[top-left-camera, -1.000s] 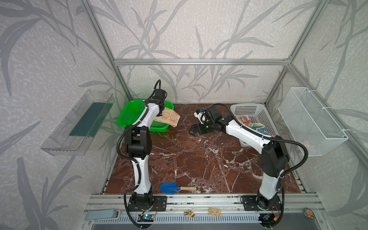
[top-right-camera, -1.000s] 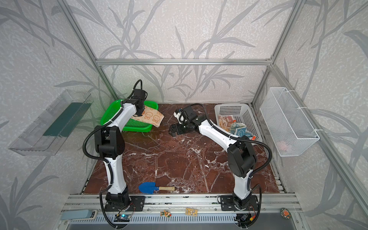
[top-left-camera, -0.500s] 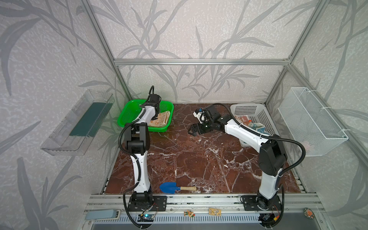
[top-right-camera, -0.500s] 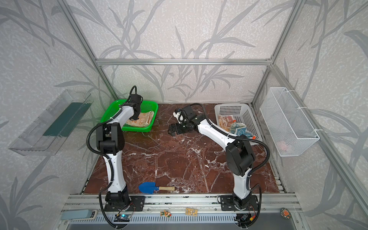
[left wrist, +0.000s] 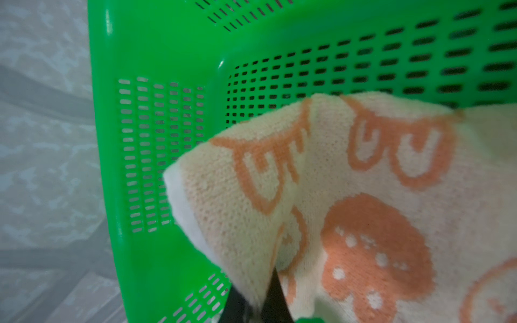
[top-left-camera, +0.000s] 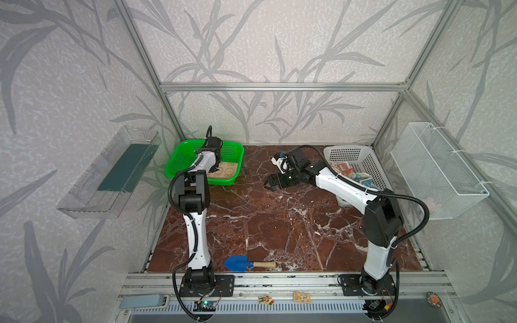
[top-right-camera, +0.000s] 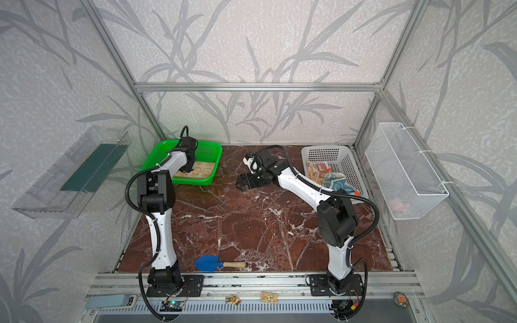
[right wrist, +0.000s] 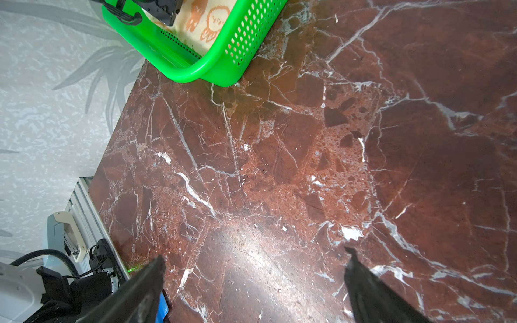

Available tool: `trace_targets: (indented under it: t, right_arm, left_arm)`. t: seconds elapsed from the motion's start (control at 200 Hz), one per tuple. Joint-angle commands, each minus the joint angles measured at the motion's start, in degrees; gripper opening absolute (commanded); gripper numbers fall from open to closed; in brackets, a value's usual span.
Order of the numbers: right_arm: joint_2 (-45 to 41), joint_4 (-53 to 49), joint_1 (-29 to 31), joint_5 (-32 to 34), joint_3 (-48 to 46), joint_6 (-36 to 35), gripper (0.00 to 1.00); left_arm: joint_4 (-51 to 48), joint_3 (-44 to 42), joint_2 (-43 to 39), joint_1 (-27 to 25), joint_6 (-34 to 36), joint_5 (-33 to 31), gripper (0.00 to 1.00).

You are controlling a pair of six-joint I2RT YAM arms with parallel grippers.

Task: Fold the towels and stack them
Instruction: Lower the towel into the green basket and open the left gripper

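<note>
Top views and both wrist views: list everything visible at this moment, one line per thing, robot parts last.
bunny towel: one, cream with orange faces, in the green basket
orange-patterned towel: one, crumpled, in the white basket
blue-patterned towel: one, cream and blue, crumpled, in the white basket
green basket: one, green, back left of table
white basket: one, white, back right of table
trowel: one, blue with wooden handle, front of table
table: one, red-brown marble
wire basket: one, white, right wall
clear tray: one, transparent, dark green liner, left wall
left end effector: shut on the bunny towel's corner
right end effector: open, empty, over the table
</note>
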Motion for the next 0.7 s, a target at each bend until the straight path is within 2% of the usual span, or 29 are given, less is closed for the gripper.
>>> trace_targets:
  t: [0.0,0.15,0.19,0.205,0.24,0.255,0.495,0.605,0.695]
  right_arm:
    - [-2.3,0.3,0.3,-1.5,-1.3,-0.1,0.99]
    - [-3.4,0.6,0.3,-1.7,-2.6,0.3,0.99]
    - [-3.8,0.5,0.3,-1.6,-3.0,0.3,0.99]
    - [-3.9,0.5,0.3,-1.6,-3.1,0.3,0.99]
    - [-4.2,0.5,0.3,-1.5,-3.4,0.3,0.99]
    - [-4.3,0.4,0.3,-1.5,-3.6,0.3,0.99]
    - [-6.6,0.4,0.3,-0.7,-4.7,0.8,0.99]
    - [-8.5,-0.7,0.3,0.9,-4.8,0.3,0.99]
    - [-10.6,-2.1,0.3,4.3,-5.6,-0.6,0.99]
  left_arm:
    - [-1.2,3.1,1.0,1.3,-2.0,-0.1,0.0]
    - [-0.1,3.8,1.1,2.2,-2.6,1.9,0.01]
    - [-1.4,5.0,1.8,2.3,-3.4,2.9,0.2]
    - [-2.1,5.4,2.0,2.3,-3.8,3.1,0.38]
    - [-3.4,6.4,2.2,2.2,-4.9,3.5,0.93]
    - [-3.9,6.7,2.2,2.2,-5.4,3.7,0.98]
    - [-4.9,7.2,-4.4,0.3,-8.1,5.2,0.99]
    - [-4.4,7.0,-9.6,-2.2,-7.8,3.9,0.99]
    - [0.7,2.6,-15.7,-5.8,-5.2,0.4,0.99]
